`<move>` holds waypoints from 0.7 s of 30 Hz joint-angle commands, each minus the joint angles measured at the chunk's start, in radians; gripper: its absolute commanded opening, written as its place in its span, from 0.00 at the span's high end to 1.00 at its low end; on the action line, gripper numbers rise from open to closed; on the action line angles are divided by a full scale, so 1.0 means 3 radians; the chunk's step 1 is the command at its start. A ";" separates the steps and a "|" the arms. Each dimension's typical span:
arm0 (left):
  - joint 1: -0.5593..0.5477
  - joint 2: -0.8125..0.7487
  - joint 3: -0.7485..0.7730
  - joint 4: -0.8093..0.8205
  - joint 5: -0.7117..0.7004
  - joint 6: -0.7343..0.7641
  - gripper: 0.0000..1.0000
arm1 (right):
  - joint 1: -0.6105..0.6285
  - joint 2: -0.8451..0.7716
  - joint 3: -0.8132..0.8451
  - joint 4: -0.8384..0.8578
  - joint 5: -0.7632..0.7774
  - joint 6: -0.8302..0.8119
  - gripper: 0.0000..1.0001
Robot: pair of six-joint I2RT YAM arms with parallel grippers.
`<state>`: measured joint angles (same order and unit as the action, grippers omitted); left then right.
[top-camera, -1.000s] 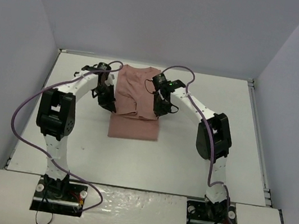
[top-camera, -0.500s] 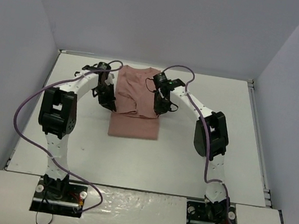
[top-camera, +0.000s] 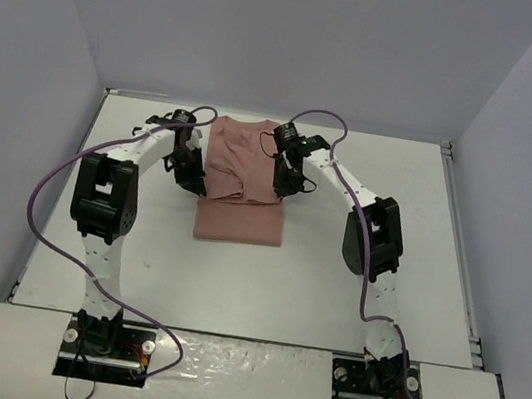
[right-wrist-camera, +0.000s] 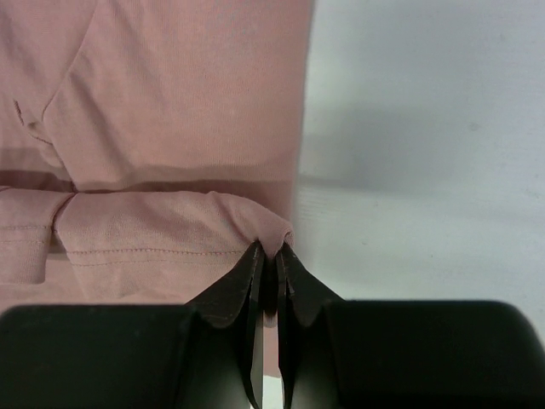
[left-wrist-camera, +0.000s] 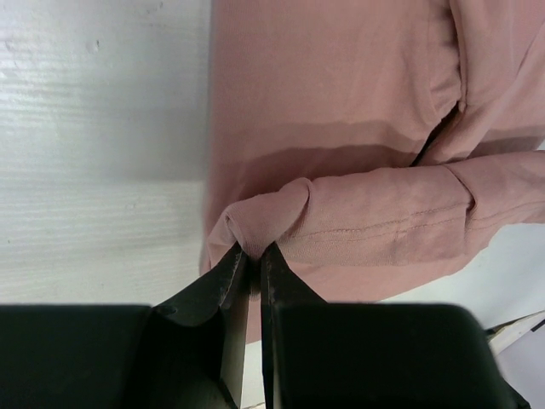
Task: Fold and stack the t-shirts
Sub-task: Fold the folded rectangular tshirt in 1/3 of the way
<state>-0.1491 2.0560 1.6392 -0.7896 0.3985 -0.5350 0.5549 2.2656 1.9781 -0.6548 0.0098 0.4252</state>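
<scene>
The salmon-pink t-shirt (top-camera: 242, 181) lies as a narrow folded strip in the middle of the white table, its graphic hidden. My left gripper (top-camera: 194, 180) is shut on the shirt's left edge; in the left wrist view the gripper (left-wrist-camera: 253, 252) pinches a bunched fold of the t-shirt (left-wrist-camera: 341, 128) just above the cloth below. My right gripper (top-camera: 283, 184) is shut on the right edge; in the right wrist view the gripper (right-wrist-camera: 271, 249) pinches a hemmed fold of the t-shirt (right-wrist-camera: 170, 111). A lifted band of cloth spans between both grippers.
The white table (top-camera: 367, 266) is walled by grey panels on three sides. Purple cables loop off both arms. Bare table surface (right-wrist-camera: 426, 128) lies right of the shirt and bare surface (left-wrist-camera: 94, 128) lies left of it.
Both grippers have moved toward the far end of the table, carrying the pinched band of cloth up over the shirt. Their hold has not changed.
</scene>
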 commanded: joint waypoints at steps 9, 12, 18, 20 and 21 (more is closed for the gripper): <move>0.0134 0.0025 0.0594 -0.0006 -0.0088 -0.0057 0.76 | -0.0143 0.0098 0.0435 -0.0169 0.0143 -0.0084 0.72; 0.0131 -0.0137 0.0749 -0.0005 0.0004 -0.0097 0.73 | -0.0147 -0.0033 0.0629 -0.0169 0.0124 -0.0197 0.66; -0.0045 -0.0807 0.0292 0.0053 -0.0058 -0.0085 0.69 | -0.0093 -0.0375 0.0563 -0.0147 0.0126 -0.0620 0.53; -0.0163 -0.1067 -0.0185 0.0244 -0.0165 -0.0168 0.69 | -0.0016 -0.0525 0.0443 -0.0106 0.0184 -0.0886 0.46; -0.0201 -0.1157 -0.0399 0.0350 -0.0191 -0.0223 0.68 | 0.0024 -0.0560 0.0394 -0.0074 0.0173 -0.1015 0.45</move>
<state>-0.1469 1.8796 1.6990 -0.7485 0.3678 -0.5567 0.5177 2.2486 2.1236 -0.6907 0.0309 0.2891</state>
